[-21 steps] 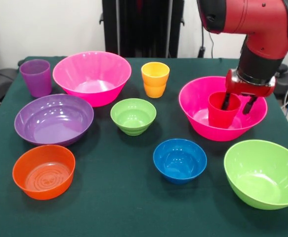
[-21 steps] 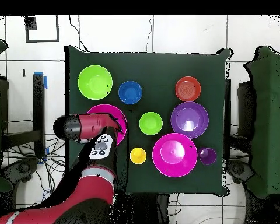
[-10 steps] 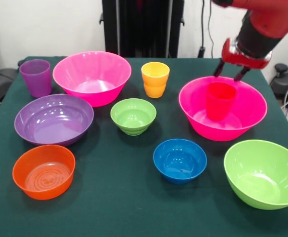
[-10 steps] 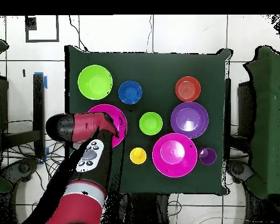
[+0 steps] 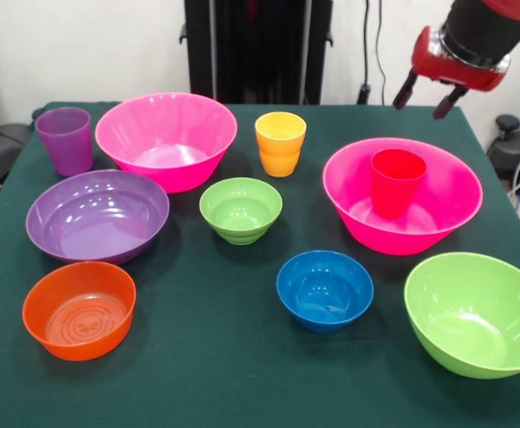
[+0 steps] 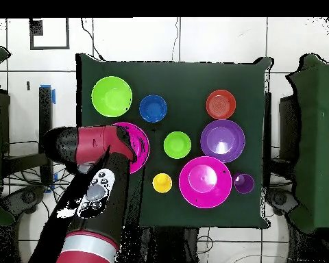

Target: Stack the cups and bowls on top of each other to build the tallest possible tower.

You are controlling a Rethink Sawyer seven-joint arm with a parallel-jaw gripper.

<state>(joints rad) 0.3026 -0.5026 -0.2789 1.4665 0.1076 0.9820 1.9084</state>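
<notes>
So the end effector (image 5: pixel 426 96) is up in the air with its two black fingers (image 5: pixel 402 91) spread apart and nothing between them, above and a bit behind the right-hand hot pink bowl (image 5: pixel 447 218) in the front view. The red cup (image 5: pixel 397 183) stands upright inside that bowl, clear of the fingers. From overhead the red arm (image 6: pixel 92 145) covers most of that bowl and the cup can't be seen there.

Going out from there on the green counter (image 5: pixel 215 357): the lime green bowl (image 5: pixel 475 312) sits in front of the pink one, near the right edge, and the small blue bowl (image 5: pixel 325 290) is beside it toward the middle. The yellow-orange cup (image 5: pixel 280 143) stands upright to the left of the pink bowl, with the small green bowl (image 5: pixel 240 209) just in front of it. Further left is the second hot pink bowl (image 5: pixel 166 140), and the purple cup (image 5: pixel 64 140) stands upright just beside it near the far left corner. The wide purple bowl (image 5: pixel 97 215) is in front of those two, and the shallow orange bowl (image 5: pixel 79 308) is the nearest thing on the left. Everything apart from the red cup sits on its own, open side up, nothing stacked.
</notes>
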